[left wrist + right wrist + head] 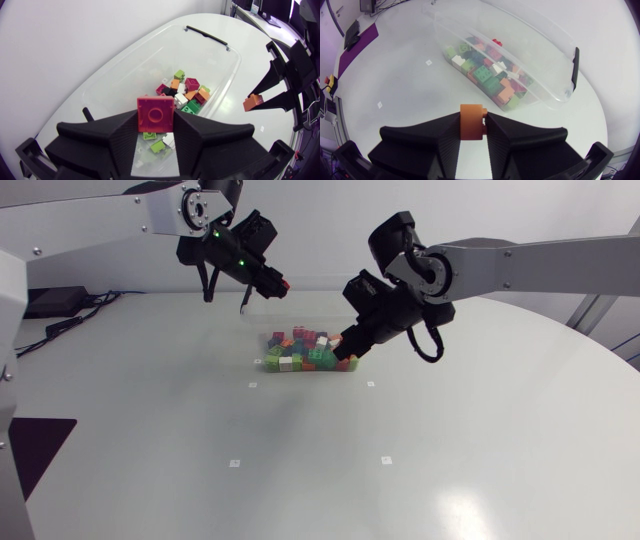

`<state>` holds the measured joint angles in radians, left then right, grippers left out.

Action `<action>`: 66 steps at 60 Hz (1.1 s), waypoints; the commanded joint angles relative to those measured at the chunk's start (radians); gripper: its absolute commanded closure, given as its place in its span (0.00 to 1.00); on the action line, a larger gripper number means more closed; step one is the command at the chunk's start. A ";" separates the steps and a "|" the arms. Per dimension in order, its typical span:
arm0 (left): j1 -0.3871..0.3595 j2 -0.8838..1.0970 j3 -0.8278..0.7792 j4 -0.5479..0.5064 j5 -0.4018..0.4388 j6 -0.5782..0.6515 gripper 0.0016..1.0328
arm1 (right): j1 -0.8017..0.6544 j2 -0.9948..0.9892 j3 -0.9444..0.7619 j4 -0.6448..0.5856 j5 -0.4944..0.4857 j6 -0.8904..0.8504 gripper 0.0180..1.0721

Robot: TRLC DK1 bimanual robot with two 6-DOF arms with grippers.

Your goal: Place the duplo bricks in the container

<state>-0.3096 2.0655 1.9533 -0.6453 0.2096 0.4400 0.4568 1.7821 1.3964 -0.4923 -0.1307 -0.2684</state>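
Hovering over clear container (pixel 300 308) at table's far centre: left gripper (pixel 283 283) clamped on red brick (pixel 155 114), right gripper (pixel 347 348) clamped on orange brick (pixel 471 121). Risk: orange brick released early, glancing off rim onto table. Left wrist view shows it outside container's right wall; head view hides that gap.

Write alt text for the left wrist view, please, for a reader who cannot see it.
The left arm's jaws are shut on a red brick over a clear container of mixed coloured bricks. Beside the container, the right arm's jaws hold an orange brick.
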 commanded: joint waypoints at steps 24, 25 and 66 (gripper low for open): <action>-0.048 0.217 0.285 0.007 0.011 -0.087 0.44 | -0.053 -0.056 0.009 -0.006 -0.035 0.018 0.86; -0.049 0.223 0.292 -0.001 0.011 -0.087 0.33 | -0.055 -0.056 0.012 -0.008 -0.037 0.018 0.86; -0.059 -0.104 -0.007 0.030 -0.027 -0.083 0.04 | -0.067 -0.004 0.220 -0.034 -0.061 0.074 0.85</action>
<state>-0.3698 2.0441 2.0262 -0.6472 0.1986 0.3840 0.3965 1.7466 1.5665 -0.5209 -0.1867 -0.2272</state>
